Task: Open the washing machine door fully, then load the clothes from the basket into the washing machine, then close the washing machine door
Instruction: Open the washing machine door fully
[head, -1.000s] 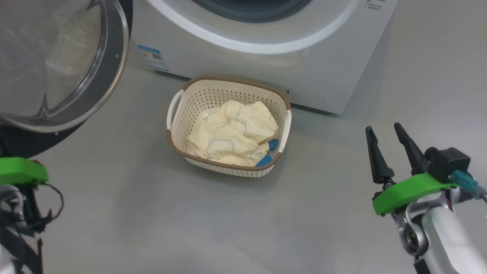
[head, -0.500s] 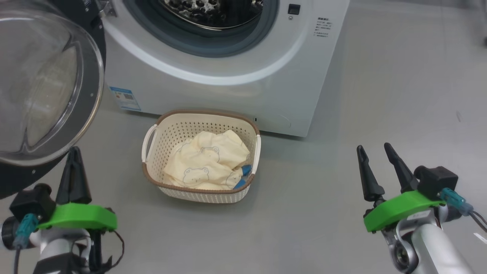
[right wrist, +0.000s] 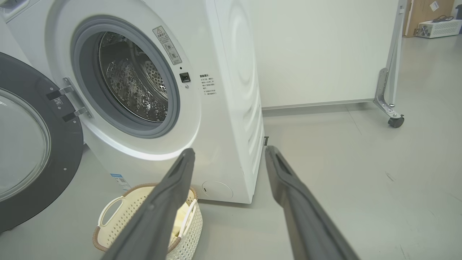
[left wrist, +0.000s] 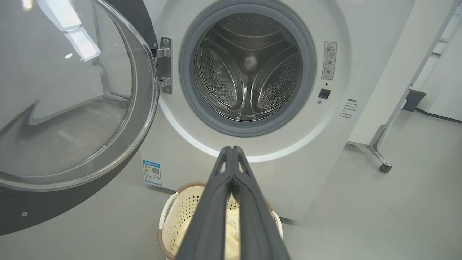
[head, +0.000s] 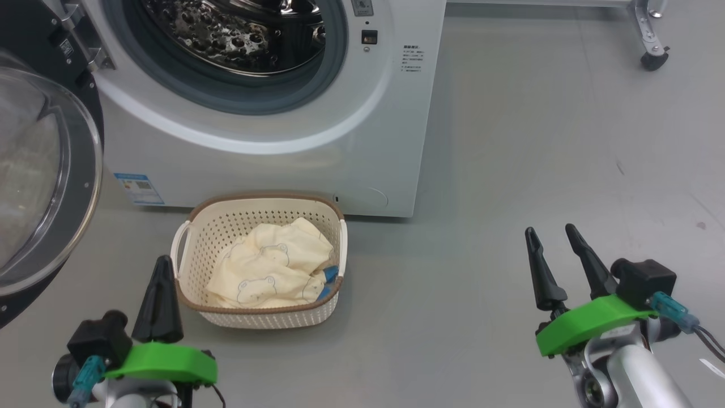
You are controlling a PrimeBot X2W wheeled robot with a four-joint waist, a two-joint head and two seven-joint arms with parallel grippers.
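door (head: pixel 39 181) swung wide clears your drum (head: pixel 238 28); left gripper (head: pixel 163 265) pinched empty, right gripper (head: pixel 549 230) spread, likely for clothes (head: pixel 266 272) in basket (head: pixel 266 318).

Pincer (right wrist: pixel 230 150) spread wide before washing machine (right wrist: pixel 223 90); basket (right wrist: pixel 126 209) holds, seemingly, clothes (right wrist: pixel 179 224).

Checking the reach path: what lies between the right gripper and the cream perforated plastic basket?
Bare grey floor, in the head view, separates the open right gripper from the cream perforated plastic basket.
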